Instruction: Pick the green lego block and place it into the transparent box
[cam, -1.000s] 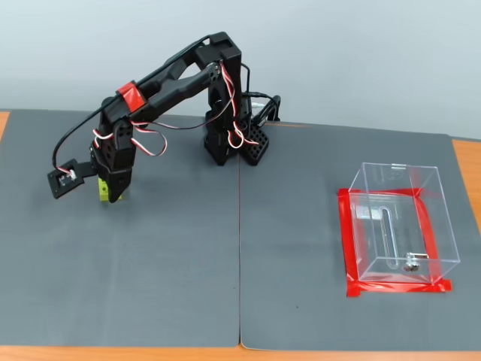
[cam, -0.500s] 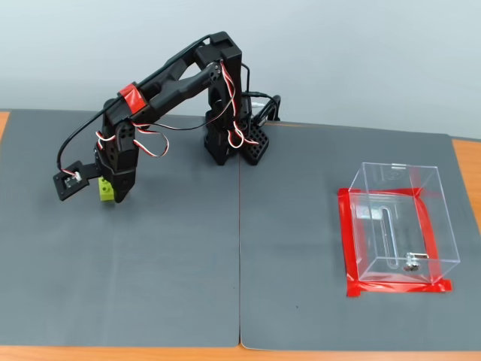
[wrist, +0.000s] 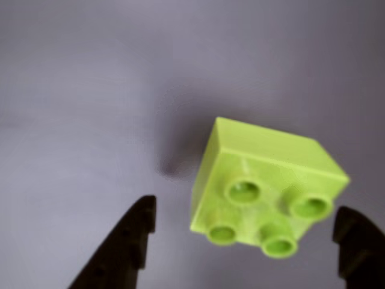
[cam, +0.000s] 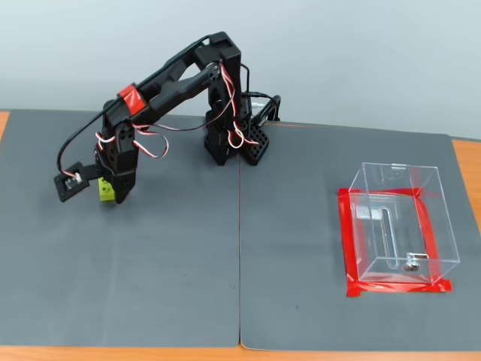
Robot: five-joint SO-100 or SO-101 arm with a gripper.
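The green lego block is a lime brick with four studs. In the wrist view it lies tilted between the two black fingers of my gripper, with its shadow on the mat off to its left. In the fixed view the block shows at the left of the mat, just under the lowered gripper, which is open. The transparent box stands far to the right on red tape, with a small metal piece inside.
The arm's base stands at the back middle of the grey mat. A small black camera plate sticks out left of the gripper. Orange table edges border the mat.
The gripper has come down a little and shifted slightly right since one second ago. Over the last half second it has hardly moved.
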